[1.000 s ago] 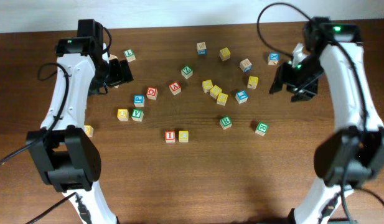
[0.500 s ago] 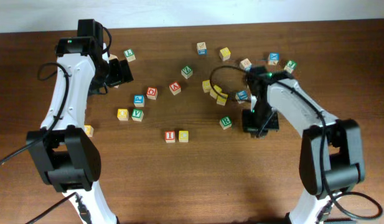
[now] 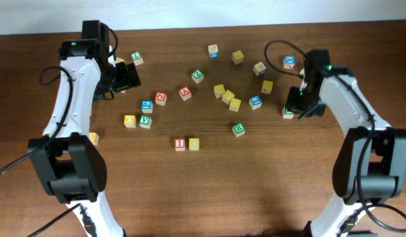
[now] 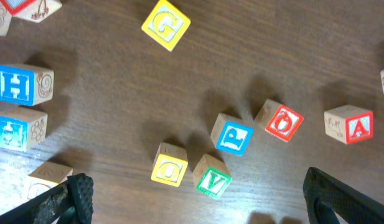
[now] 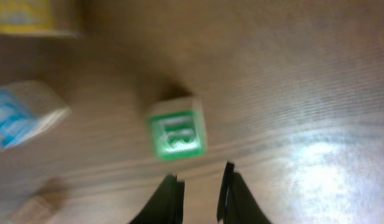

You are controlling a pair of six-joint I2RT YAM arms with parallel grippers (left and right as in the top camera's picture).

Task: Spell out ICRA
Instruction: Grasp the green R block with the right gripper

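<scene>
**A:** Where do the letter cubes lie?

**B:** The red I cube sits near the front middle of the desk. A yellow-printed cube sits just to its right, but its letter is too small to read from overhead. The green R cube lies apart, further right and slightly turned. The red A cube is farther back and also turned, near a red O cube.

**A:** And how do they look?

**B:** They are pale wooden cubes, each with a coloured letter inside a matching frame. The left wrist view shows the A crisp and red.

**A:** And the hands?

**B:** The left hand hangs at the back left with its fingers spread wide and nothing between them. The right hand is on the right side of the desk, its fingers drawn almost together — only a slim, empty gap. A green cube lies just ahead of the tips, not between them, and its letter is blurred.
</scene>
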